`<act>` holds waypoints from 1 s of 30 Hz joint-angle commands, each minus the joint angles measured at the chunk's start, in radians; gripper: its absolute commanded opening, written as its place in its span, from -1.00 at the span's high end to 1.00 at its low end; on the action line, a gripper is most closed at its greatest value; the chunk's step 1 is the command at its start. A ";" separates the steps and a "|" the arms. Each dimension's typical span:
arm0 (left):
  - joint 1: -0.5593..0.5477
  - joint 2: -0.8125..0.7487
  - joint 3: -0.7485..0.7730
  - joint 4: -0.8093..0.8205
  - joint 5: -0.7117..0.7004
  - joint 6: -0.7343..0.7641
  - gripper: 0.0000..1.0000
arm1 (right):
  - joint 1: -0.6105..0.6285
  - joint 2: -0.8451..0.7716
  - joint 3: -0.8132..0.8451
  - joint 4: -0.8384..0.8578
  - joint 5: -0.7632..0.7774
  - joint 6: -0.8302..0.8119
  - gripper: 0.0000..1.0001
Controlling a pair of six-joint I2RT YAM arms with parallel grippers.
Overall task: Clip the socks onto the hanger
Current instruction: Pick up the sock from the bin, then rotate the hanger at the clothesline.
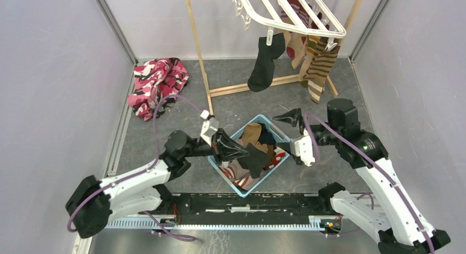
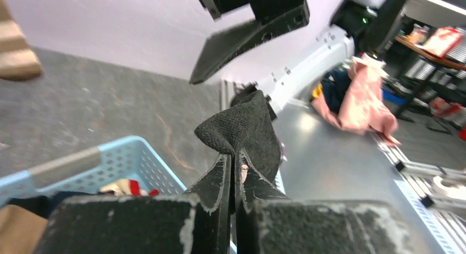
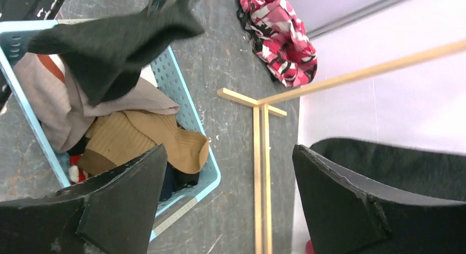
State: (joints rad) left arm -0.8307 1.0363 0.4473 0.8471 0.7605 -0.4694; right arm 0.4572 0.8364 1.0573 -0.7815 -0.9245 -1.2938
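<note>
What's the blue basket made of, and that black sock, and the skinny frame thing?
The blue basket looks like hard, smooth plastic: its wall has neat rows of little holes. The black sock is soft knitted fabric, maybe cotton or a blend; you can see tiny bumps and how it folds. The skinny frame looks like bare pale wood, matte, with square edges.

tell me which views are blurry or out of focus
Top external: evenly lit, sharp throughout. Left wrist: black sock crisp, background behind it soft. Right wrist: that sock smeared at the top, basket and floor sharp.
</note>
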 commanded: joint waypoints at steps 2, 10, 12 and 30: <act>0.001 -0.131 -0.059 0.007 -0.195 0.138 0.96 | -0.097 -0.013 -0.108 0.143 -0.154 0.273 -0.86; -0.001 -0.075 -0.029 0.039 -0.238 0.149 0.96 | -0.101 0.054 -0.281 0.573 -0.318 0.769 -0.82; -0.006 -0.057 -0.029 0.063 -0.277 0.152 0.96 | -0.090 0.068 -0.269 0.579 -0.335 0.802 -0.81; -0.036 0.048 0.026 0.133 -0.423 0.183 0.96 | -0.038 0.112 -0.246 0.720 -0.252 1.059 -0.31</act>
State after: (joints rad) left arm -0.8547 1.0737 0.4343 0.9157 0.3664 -0.3466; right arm 0.4129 0.9440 0.7647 -0.1707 -1.2118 -0.3714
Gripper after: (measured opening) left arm 0.044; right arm 0.724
